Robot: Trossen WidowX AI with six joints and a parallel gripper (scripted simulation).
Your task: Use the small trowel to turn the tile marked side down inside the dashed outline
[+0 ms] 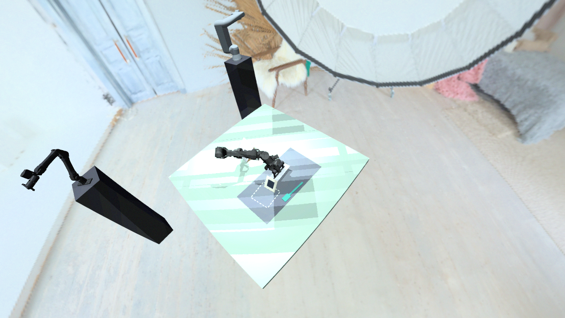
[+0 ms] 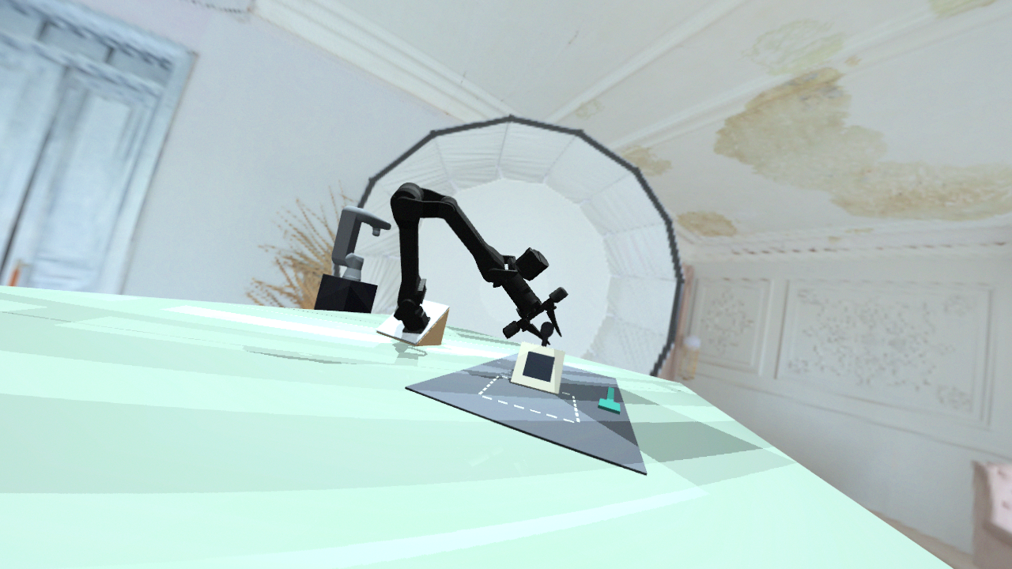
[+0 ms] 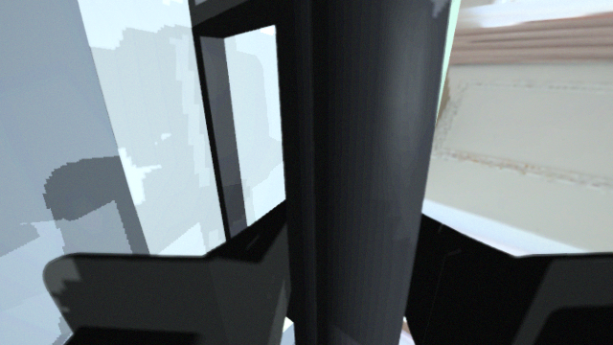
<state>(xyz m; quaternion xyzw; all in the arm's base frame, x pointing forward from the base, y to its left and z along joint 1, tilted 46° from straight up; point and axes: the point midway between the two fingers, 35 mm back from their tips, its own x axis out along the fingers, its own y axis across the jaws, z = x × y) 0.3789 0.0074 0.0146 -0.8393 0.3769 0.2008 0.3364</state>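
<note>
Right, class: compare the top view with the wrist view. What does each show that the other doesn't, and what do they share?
Only the top view: the whole green table, the grey mat, the dashed outline, the tile at the outline's edge with its dark square showing, and a teal tool lying on the mat.
Only the wrist view: a close look at the fingers clamped on a dark handle.
Both: the gripper and part of the surface below it.

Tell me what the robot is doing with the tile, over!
Gripper shut on the trowel, dark handle. Tile tipped up on edge at the dashed outline, dark mark showing. Teal tool lies apart on the mat.
</note>
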